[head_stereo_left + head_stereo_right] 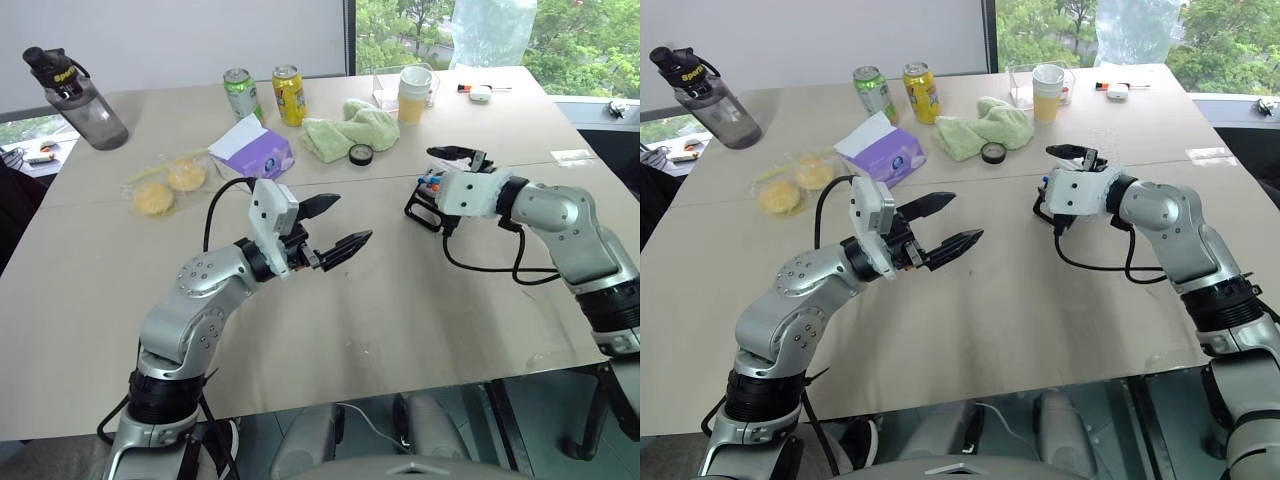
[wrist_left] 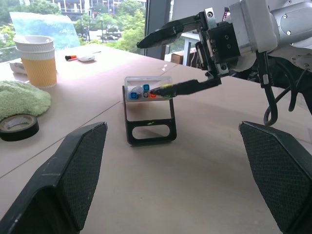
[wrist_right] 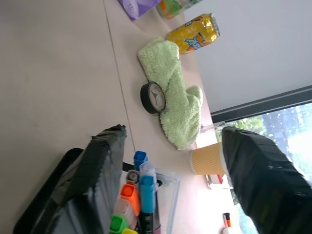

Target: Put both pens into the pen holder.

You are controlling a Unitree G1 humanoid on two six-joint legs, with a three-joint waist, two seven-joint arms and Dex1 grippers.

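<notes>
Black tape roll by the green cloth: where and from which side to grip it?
Grip its ring wall from above. The black tape roll lies flat, hole up, so one jaw probably fits inside, one outside, away from the green cloth.

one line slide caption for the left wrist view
Right gripper open above the pen holder, tape roll and paper cups behind.

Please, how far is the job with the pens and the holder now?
Looks nearly done: a blue-capped pen stands in the pen holder among coloured caps. In hand: nothing; the right gripper hangs open over the holder, the left gripper open above the table. Left: I cannot tell whether the pink pen is inside; confirm that.
</notes>
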